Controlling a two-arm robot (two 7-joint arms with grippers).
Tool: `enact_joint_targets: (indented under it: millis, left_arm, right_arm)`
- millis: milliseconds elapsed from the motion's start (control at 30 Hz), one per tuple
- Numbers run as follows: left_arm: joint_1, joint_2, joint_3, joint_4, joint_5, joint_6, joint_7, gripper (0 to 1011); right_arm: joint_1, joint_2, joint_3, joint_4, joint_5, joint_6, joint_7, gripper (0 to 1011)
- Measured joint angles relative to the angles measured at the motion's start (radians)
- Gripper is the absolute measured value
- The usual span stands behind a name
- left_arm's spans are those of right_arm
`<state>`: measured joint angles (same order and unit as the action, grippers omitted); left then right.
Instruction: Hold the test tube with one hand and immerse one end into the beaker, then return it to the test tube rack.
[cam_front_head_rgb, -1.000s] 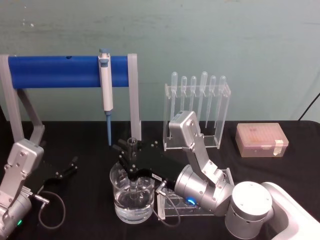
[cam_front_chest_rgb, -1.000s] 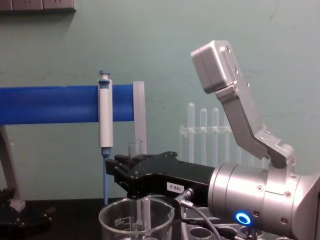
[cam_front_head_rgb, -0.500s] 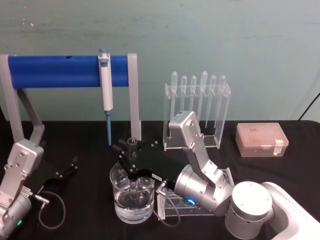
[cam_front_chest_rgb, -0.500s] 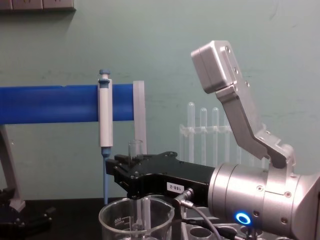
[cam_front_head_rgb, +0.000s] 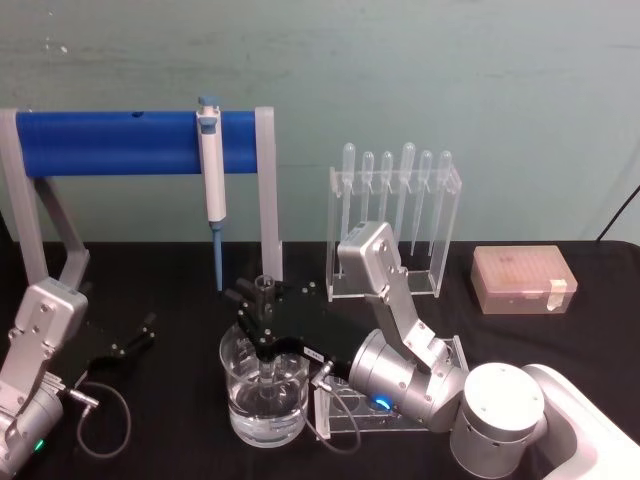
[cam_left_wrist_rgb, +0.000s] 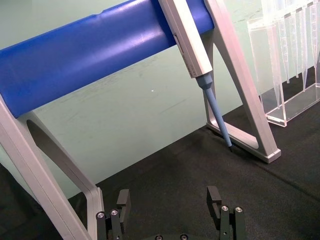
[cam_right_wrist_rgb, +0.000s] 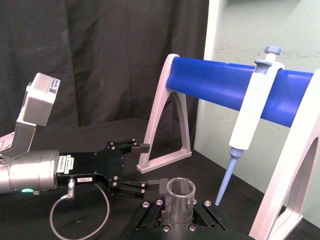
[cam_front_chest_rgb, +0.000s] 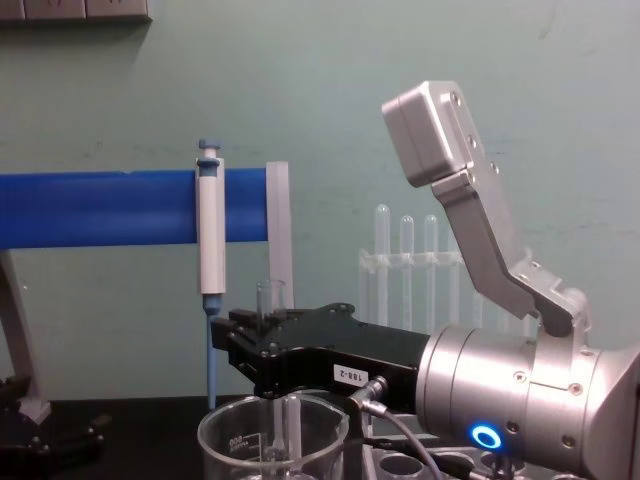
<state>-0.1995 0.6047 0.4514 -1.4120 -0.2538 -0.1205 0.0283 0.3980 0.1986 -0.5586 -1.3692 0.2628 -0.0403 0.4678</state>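
My right tool (cam_front_head_rgb: 265, 312) pinches the test tube (cam_right_wrist_rgb: 180, 199); keep it plumb, clear of the beaker (cam_front_head_rgb: 236, 396) wall beneath. Left tool (cam_left_wrist_rgb: 167, 199) spread, idle.

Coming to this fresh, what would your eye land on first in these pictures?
First, the right gripper, black on a silver wrist with a blue ring light, at centre front, clamping the clear glass test tube upright with its lower end down inside the wide clear glass beaker. Next, the big blue horizontal bar at back left, with a blue-and-white pipettor hanging from it. The left gripper rests open at the left.
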Motion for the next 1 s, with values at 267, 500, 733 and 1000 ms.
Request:
enact_joint_targets:
  millis: [267,500,733,1000]
  left_arm:
    - [0.0,0.0,0.0,0.0,0.0,0.0,0.0,1000]
    - [0.0,0.0,0.0,0.0,0.0,0.0,0.0,1000]
    - [0.0,0.0,0.0,0.0,0.0,0.0,0.0,1000]
    - [0.0,0.0,0.0,0.0,0.0,0.0,0.0,1000]
  right_arm:
    - [0.0,0.0,0.0,0.0,0.0,0.0,0.0,134]
    - [0.0,0.0,0.0,0.0,0.0,0.0,0.0,134]
    - [0.0,0.0,0.0,0.0,0.0,0.0,0.0,134]
    - [0.0,0.0,0.0,0.0,0.0,0.0,0.0,134]
